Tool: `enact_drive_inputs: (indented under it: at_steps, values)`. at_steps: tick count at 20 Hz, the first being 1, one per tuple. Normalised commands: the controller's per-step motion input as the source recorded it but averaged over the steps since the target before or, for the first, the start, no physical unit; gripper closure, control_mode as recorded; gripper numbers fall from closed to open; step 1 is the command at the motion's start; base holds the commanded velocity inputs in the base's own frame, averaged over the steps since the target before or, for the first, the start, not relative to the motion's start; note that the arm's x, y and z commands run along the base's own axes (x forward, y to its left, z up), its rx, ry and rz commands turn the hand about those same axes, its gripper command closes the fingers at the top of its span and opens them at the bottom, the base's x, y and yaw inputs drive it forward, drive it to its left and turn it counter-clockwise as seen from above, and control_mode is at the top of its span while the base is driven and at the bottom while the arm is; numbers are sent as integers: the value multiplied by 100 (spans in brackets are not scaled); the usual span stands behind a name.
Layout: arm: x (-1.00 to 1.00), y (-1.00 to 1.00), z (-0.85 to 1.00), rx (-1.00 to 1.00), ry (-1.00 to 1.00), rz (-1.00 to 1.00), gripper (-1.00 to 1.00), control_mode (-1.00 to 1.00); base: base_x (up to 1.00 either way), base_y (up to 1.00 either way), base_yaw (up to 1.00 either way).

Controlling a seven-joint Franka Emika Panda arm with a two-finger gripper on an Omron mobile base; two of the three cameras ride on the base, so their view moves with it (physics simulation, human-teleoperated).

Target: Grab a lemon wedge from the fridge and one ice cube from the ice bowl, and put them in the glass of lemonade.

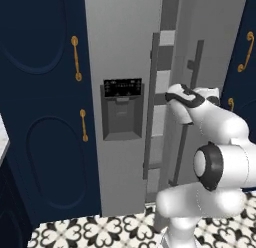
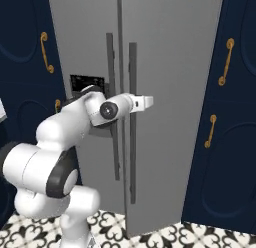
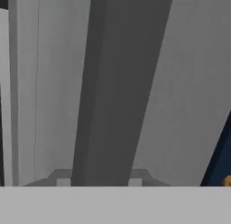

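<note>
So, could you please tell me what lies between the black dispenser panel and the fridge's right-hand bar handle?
The left bar handle and the seam between the fridge doors lie between the dispenser panel and the right handle, seen in both base views.

Arm (image 2: 75,117) reaches forward, wrist level, jaws partly closed.

Right fridge door slightly ajar; dark handle (image 3: 115,87) blocks path ahead.

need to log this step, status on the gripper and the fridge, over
Gripper at the right-hand fridge handle, closed round it by the look of the hand view. Right fridge door slightly ajar. Nothing in the way.
</note>
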Motion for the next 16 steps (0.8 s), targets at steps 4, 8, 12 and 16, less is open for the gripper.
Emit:
enact_drive_inputs:
  at_steps: [4, 8, 12, 16]
  values:
    - [-100, -100, 69, 0, 30, -8, 100, -100, 0, 0, 0]
    - [-100, -100, 61, 0, 24, -5, 100, -100, 0, 0, 0]
    - [-100, -100, 50, 0, 22, -3, 100, -100, 0, 0, 0]
    - [-100, -68, 39, 0, 14, 0, 100, -100, 0, 0, 0]
